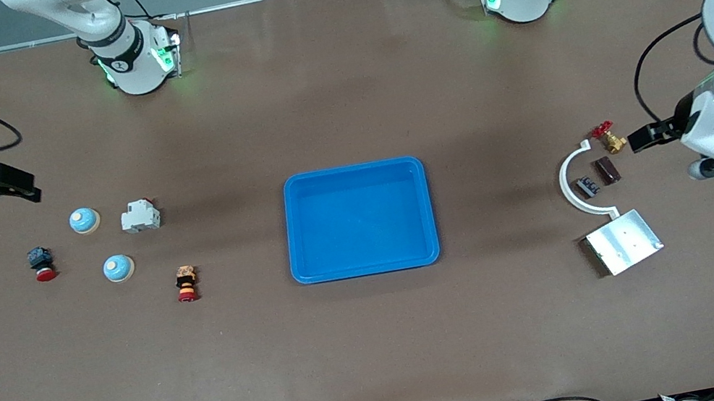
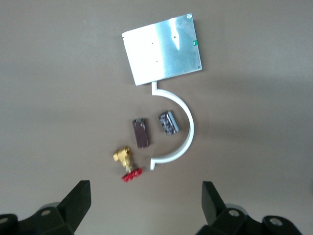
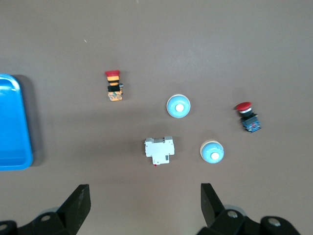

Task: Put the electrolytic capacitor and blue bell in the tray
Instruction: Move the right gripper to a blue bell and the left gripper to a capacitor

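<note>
Brown table (image 1: 382, 343) carries two blue bells (image 1: 84, 220) near the right gripper (image 1: 20, 185), fingers apart; left gripper (image 1: 643, 137), fingers apart, hovers beside the small dark parts (image 1: 607, 170), tray (image 1: 369, 268) between them.

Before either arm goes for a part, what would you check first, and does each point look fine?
1. Blue tray has nothing in it: ok.
2. Left pincer open, over the brass valve: ok.
3. Right pincer open, over bare table near the white breaker: ok.
4. Two blue bells apart, uncovered: ok.
5. Which small dark part is the capacitor: cannot tell.
</note>
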Action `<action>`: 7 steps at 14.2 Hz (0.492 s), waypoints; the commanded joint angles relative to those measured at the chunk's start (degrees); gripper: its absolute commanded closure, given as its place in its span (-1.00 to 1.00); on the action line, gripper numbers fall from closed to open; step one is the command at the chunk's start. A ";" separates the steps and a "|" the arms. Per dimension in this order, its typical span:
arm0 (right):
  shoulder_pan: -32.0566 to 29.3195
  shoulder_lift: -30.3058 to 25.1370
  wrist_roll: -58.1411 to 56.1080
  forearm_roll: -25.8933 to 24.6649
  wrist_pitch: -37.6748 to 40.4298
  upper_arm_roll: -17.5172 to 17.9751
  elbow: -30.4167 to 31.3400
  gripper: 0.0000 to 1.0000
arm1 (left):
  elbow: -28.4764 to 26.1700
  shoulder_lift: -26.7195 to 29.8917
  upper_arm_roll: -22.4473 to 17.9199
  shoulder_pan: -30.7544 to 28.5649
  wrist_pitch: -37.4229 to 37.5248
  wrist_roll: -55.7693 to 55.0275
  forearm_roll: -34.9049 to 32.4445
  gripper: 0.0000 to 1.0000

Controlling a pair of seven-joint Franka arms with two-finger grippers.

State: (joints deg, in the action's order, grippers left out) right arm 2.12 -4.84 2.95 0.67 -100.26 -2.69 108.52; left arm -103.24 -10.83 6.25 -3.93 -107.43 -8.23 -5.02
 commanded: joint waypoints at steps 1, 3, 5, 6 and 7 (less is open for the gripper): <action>-0.28 -3.08 -2.32 -0.67 -11.23 0.05 13.52 -1.00 | -7.13 1.69 0.25 -0.81 -7.06 -1.00 -1.05 -1.00; -0.98 -1.68 -4.09 -0.67 -22.73 0.05 20.56 -1.00 | -11.87 1.60 0.26 -1.08 -13.21 -1.52 -0.78 -1.00; -1.07 1.56 -4.09 -0.67 -28.83 0.05 23.40 -1.00 | -15.83 1.51 0.17 -1.08 -18.75 -2.66 -0.78 -0.99; -1.42 3.76 -4.44 -0.76 -31.11 0.05 23.58 -1.00 | -18.03 1.51 0.17 -1.16 -21.65 -3.54 -0.78 -0.91; -1.59 6.04 -5.23 -0.76 -33.57 0.05 23.75 -1.00 | -20.22 1.51 0.25 -1.25 -24.81 -4.15 -0.78 -0.85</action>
State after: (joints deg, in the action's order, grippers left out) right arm 1.55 -2.08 -0.75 0.44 -130.41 -2.92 132.15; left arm -118.47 -10.92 6.23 -4.80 -126.99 -10.67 -5.06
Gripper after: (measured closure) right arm 0.000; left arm 0.026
